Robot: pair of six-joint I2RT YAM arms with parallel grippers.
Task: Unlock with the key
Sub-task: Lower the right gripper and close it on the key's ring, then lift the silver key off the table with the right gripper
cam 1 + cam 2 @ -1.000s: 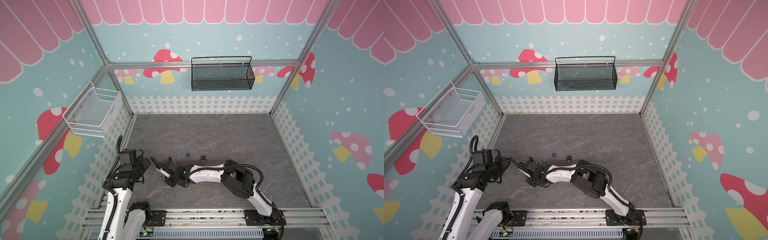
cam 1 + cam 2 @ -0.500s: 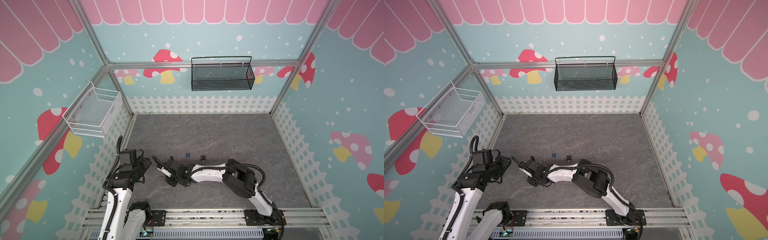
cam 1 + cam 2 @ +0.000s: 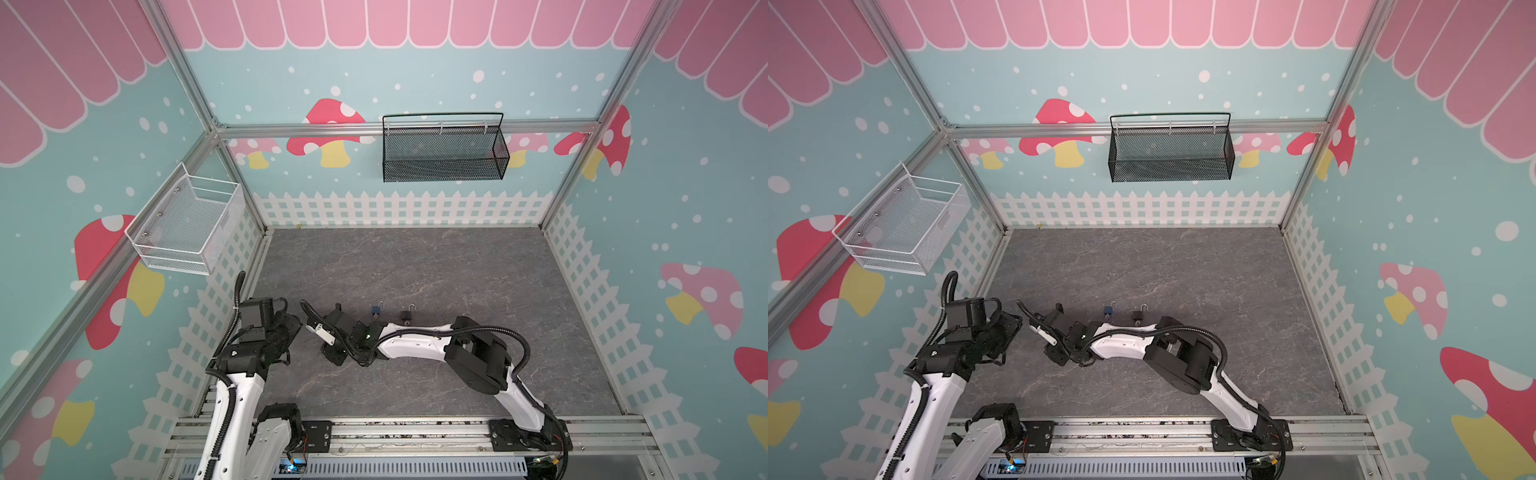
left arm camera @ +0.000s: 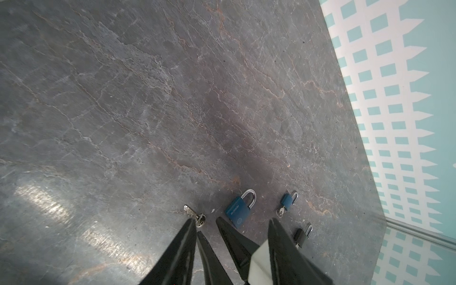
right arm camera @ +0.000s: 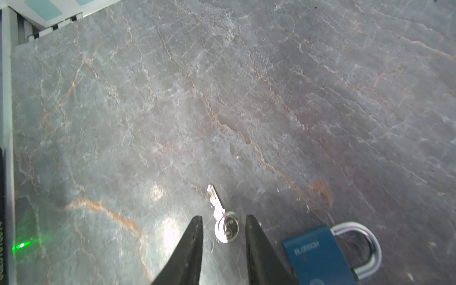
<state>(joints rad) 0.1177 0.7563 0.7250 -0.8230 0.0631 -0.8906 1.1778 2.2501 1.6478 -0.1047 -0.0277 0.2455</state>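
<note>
We see right gripper (image 5: 224, 217) jaws apart astride the key (image 5: 223, 223) | we judge it thin, stiff, light, slick, lying flat on table (image 5: 222, 98) | we'd pinch its round bow.

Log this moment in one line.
right gripper: open, straddling key | key: on table, ungripped | large blue padlock: beside key, lying flat

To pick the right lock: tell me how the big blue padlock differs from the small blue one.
The big blue padlock is clearly larger than the small blue padlock. The small one has an inserted key; the big one has none, only a loose key beside it. Both are blue with silver shackles and lie flat on the table.
</note>
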